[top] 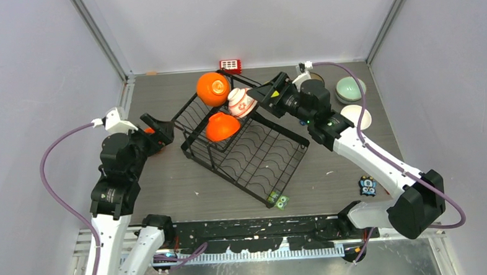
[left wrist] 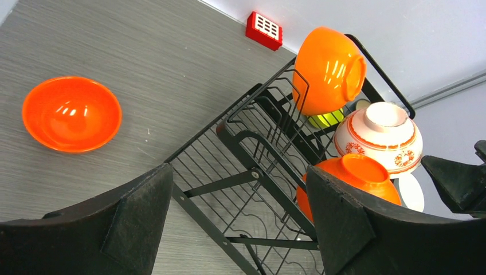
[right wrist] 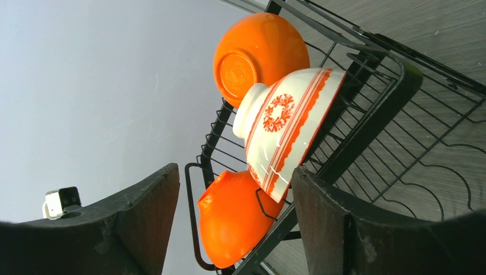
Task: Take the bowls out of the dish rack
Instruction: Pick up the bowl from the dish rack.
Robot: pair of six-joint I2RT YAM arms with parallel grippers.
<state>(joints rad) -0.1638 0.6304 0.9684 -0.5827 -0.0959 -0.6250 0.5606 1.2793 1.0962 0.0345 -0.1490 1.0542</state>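
The black wire dish rack (top: pixel 254 152) stands open in the middle of the table. Its raised far section holds an orange bowl (top: pixel 213 88), a white bowl with red floral pattern (top: pixel 242 103) and a second orange bowl (top: pixel 221 126). My right gripper (top: pixel 265 88) is open just right of the floral bowl (right wrist: pixel 286 123), empty. My left gripper (top: pixel 160 130) is open and empty left of the rack (left wrist: pixel 252 172). A third orange bowl (left wrist: pixel 71 113) lies upright on the table beside it. A lime green bowl (left wrist: pixel 328 119) shows behind the rack.
A pale mint bowl (top: pixel 350 88) and a white bowl (top: pixel 356 116) sit on the table at the far right. A small red gridded block (top: pixel 230 65) stands by the back wall. Toy figures lie at the rack's near corner (top: pixel 279 200) and at the right (top: pixel 368 185).
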